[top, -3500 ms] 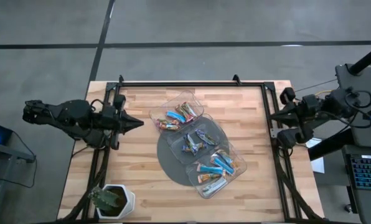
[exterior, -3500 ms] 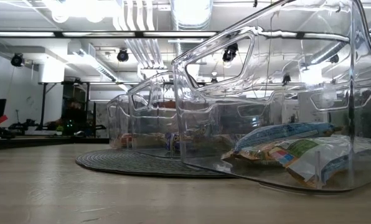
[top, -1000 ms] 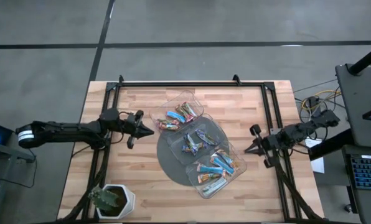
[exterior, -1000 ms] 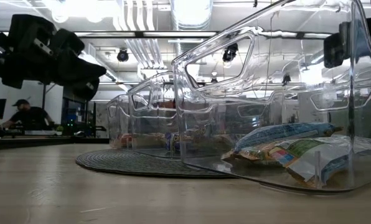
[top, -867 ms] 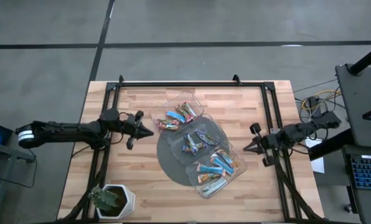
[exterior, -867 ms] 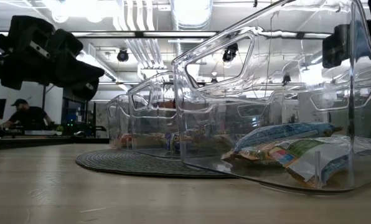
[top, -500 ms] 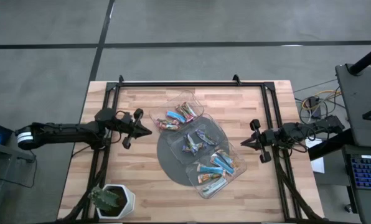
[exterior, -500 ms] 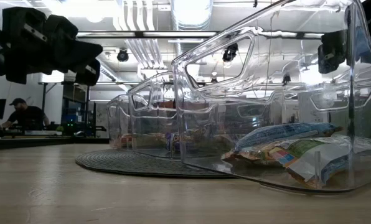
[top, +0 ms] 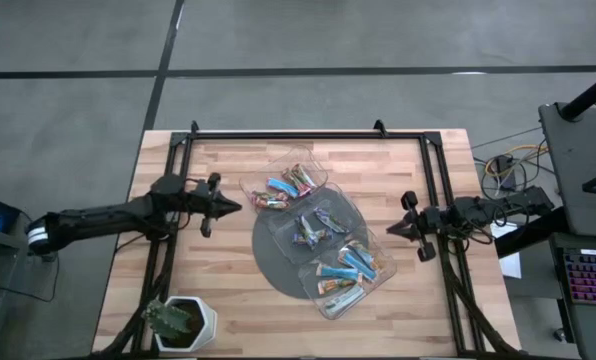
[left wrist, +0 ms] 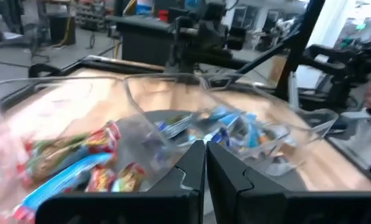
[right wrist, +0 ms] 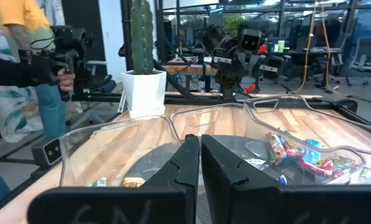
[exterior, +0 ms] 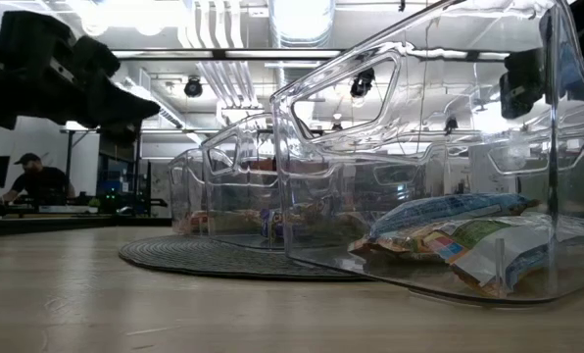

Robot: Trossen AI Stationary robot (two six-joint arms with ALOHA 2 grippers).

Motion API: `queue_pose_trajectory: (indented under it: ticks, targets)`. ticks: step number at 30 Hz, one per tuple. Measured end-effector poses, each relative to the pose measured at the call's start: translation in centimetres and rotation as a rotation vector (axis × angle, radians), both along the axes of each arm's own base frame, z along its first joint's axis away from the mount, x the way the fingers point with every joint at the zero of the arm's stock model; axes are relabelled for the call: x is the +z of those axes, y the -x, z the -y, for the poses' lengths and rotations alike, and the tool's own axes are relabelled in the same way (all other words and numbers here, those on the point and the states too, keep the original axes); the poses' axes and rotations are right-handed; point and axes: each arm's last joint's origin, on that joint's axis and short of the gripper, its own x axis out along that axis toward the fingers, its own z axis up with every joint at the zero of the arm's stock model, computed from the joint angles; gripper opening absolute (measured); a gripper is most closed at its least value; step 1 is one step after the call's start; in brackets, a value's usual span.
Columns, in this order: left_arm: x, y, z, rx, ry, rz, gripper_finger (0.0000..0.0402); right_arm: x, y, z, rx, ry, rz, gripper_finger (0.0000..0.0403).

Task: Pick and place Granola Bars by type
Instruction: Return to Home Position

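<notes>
Granola bars in blue, orange-brown, green and pink-purple wrappers lie in three clear trays set in a diagonal row on a grey disc [top: 275,262]: far tray [top: 283,184], middle tray [top: 313,226], near tray [top: 344,268]. My left gripper [top: 236,207] [left wrist: 205,149] hovers shut just left of the far tray, pointing at it; the bars [left wrist: 79,163] show through the tray wall. My right gripper [top: 391,231] [right wrist: 200,142] hovers shut to the right of the near tray, pointing left. Neither touches anything.
A plant in a white pot [top: 183,323] [right wrist: 142,87] stands at the table's near left corner. Black frame rails run along the left, right and far edges. A person [right wrist: 14,68] stands beyond the table, and another sits far off [exterior: 39,182]. Bare wood lies around the disc.
My right gripper has come down and toward the near edge and rolled about its own axis, still pointing at the near tray. My left gripper has come down and slightly toward the trays. The trays and bars have stayed put.
</notes>
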Motion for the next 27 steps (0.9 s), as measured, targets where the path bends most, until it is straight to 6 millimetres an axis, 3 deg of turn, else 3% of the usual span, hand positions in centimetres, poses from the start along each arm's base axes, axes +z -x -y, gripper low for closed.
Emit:
queue_pose_trajectory:
  ticks: [8,16,27]
  targets:
    - [0.9,1.4,0.5,0.027,-0.050,0.053,0.0000,0.0,-0.1,0.3,-0.036,-0.015,-0.002,0.0008]
    - [1.8,2.5,0.3,0.232,-0.094,0.061,0.0000,0.0,-0.1,0.6,-0.066,-0.027,-0.003,0.0008]
    - [0.6,2.6,0.2,0.302,-0.078,0.020,0.0000,0.0,-0.2,0.9,-0.105,-0.086,-0.008,0.0008]
